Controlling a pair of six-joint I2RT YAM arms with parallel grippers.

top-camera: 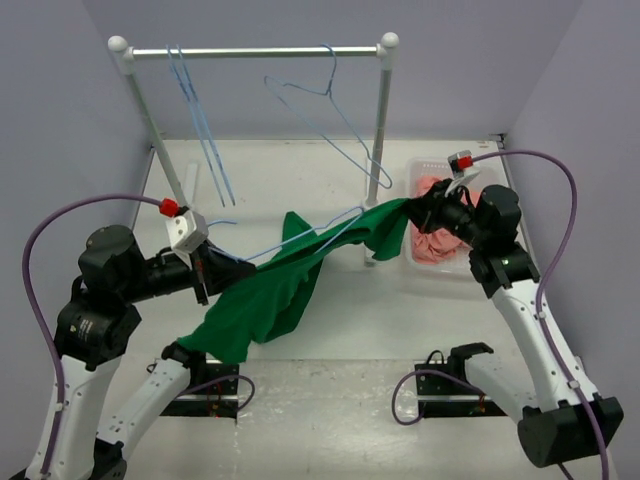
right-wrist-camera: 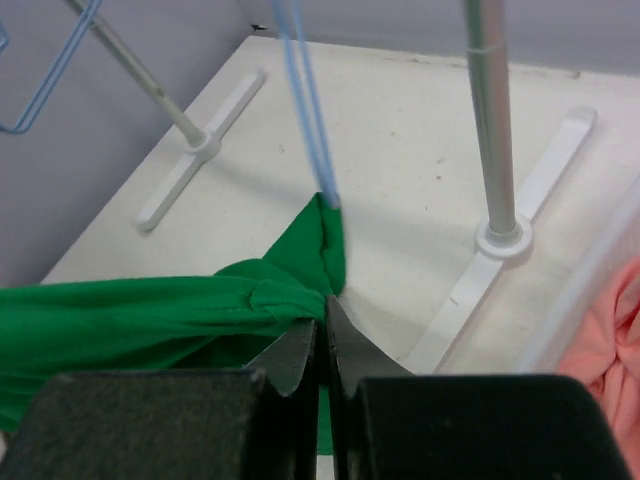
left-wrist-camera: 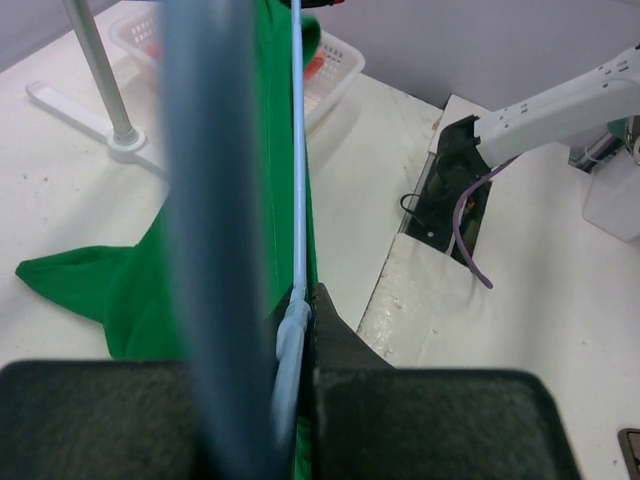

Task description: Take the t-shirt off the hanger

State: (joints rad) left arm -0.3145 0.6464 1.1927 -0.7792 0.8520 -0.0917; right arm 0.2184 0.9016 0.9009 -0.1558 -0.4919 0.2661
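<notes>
**Green shirt strung between my two hands in front of the rack**

In front of the white tube clothes rack [top-camera: 255,51], out past its left post, my left hand [top-camera: 202,272] is clamped shut on the pale blue wire hanger [top-camera: 300,242]. My wrist view shows the thin wire pinched between the dark fingers [left-wrist-camera: 345,345]. From that grip the hanger runs rightward, tilted upward, with the dark green soft fabric t-shirt [top-camera: 265,295] draped over it. Most of the shirt hangs below the wire in front of the rack's middle, and one part lies on the white table [top-camera: 300,170]. In front of the rack's right post, my right hand [top-camera: 425,212] is closed on a bunched edge of the shirt, where the fabric is stretched taut. Just beside that post sits a white plastic basket [top-camera: 425,163] holding a salmon-pink garment [top-camera: 435,248].
</notes>
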